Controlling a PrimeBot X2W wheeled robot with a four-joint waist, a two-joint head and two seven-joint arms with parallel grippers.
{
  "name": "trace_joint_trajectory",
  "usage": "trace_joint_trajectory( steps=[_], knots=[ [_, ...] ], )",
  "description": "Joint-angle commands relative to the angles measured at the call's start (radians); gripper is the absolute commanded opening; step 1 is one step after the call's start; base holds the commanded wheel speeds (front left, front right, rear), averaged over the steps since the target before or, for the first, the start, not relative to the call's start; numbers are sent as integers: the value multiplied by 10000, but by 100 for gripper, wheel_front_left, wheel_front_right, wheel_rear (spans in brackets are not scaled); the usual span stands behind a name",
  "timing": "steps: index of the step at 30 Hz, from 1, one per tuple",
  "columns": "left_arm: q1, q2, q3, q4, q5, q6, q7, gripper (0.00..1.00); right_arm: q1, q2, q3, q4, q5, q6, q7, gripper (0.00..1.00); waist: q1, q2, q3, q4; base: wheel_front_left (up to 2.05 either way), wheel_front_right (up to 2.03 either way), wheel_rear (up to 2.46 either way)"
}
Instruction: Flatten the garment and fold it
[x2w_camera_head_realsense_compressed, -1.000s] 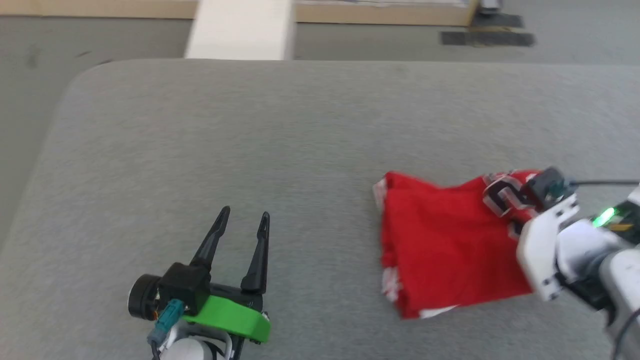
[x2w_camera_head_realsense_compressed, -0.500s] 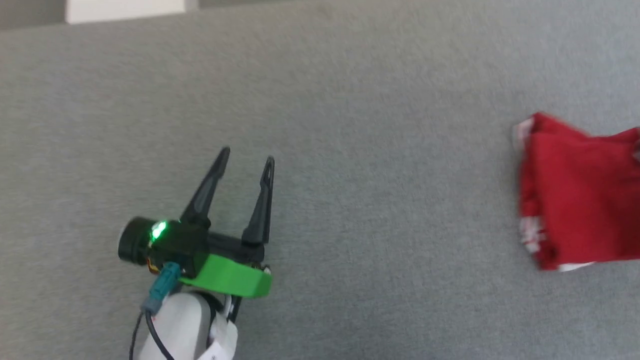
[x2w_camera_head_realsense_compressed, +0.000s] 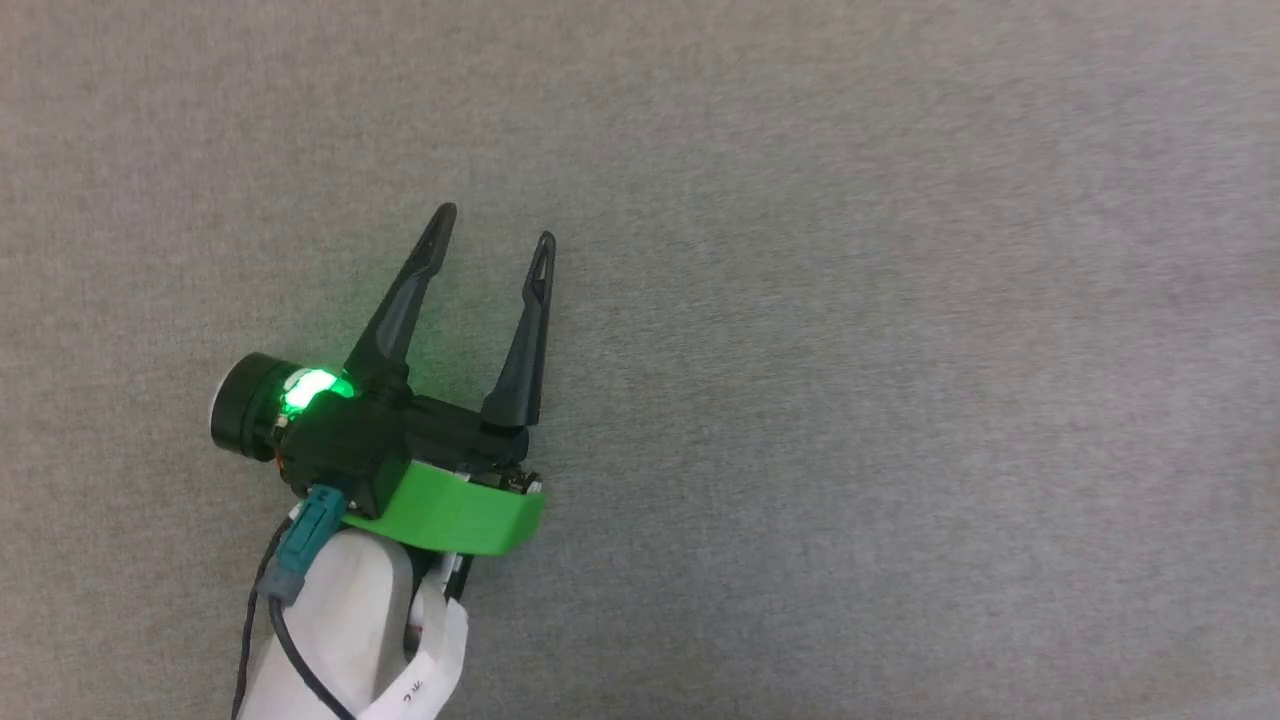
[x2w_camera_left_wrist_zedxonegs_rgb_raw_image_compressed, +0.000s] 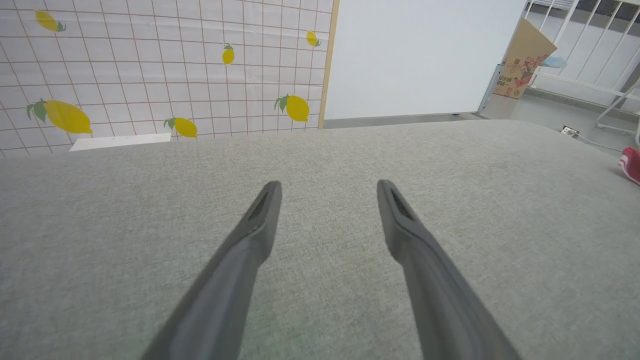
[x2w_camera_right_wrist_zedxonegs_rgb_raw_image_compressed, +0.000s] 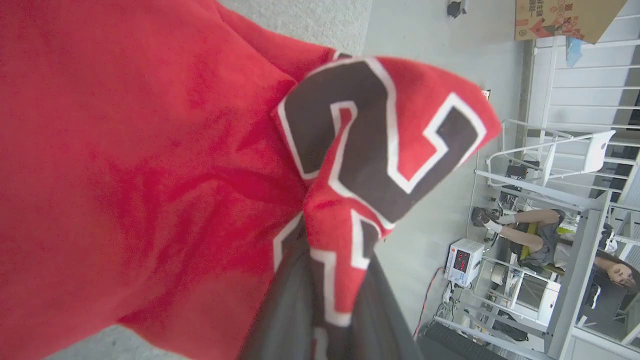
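The left gripper (x2w_camera_head_realsense_compressed: 496, 224) hovers open at centre left above the grey surface (x2w_camera_head_realsense_compressed: 900, 300); the right gripper (x2w_camera_right_wrist_zedxonegs_rgb_raw_image_compressed: 336, 270), bottom centre of its wrist view, clamps a bunched fold of the red shirt (x2w_camera_right_wrist_zedxonegs_rgb_raw_image_compressed: 150, 150)

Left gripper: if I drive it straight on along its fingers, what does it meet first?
Likely the lemon-patterned tiled wall: the open left gripper has nothing else ahead, and its line seems to pass over the grey fabric-covered surface. Depth is unclear.
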Motion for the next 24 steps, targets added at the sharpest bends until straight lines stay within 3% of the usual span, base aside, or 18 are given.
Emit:
trace_joint_trajectory(
  steps=[1, 4, 7, 8, 9, 18, 24],
  knots=[
    [-191, 72, 15, -74, 100, -59, -47, 100, -179, -134, -227, 221, -379, -21, -329, 0, -2, 31, 433, 314, 0, 0, 0],
    [-205, 99, 52, -117, 103, -61, -47, 100, -281, -106, -623, 662, -884, -21, -816, 0, -2, 31, 518, 364, 0, 0, 0],
    [-209, 106, 99, -40, 76, -63, -47, 100, -608, 373, -1082, 1079, -1257, -21, -1345, 0, -2, 31, 400, 374, 0, 0, 0],
    [-213, 97, 105, -21, 71, -63, -47, 100, -654, 439, -1123, 1133, -1337, -21, -1377, 7, -2, 31, 342, 369, 0, 0, 0],
    [-220, 81, 105, 1, 60, -64, -47, 100, -705, 527, -1190, 1196, -1407, -21, -1409, 100, -2, 31, 263, 369, 0, 0, 0],
    [183, -123, 284, 336, -170, -65, -47, 100, -1155, 1133, -1246, 945, -1617, -21, -1969, 100, -2, 31, -1193, 382, 0, 0, 0],
    [848, -227, 708, 550, -304, -33, -47, 100, -1563, 2153, -872, -96, -1252, -21, -2788, 100, -2, 31, -2576, 450, 0, 0, 0]
  ],
)
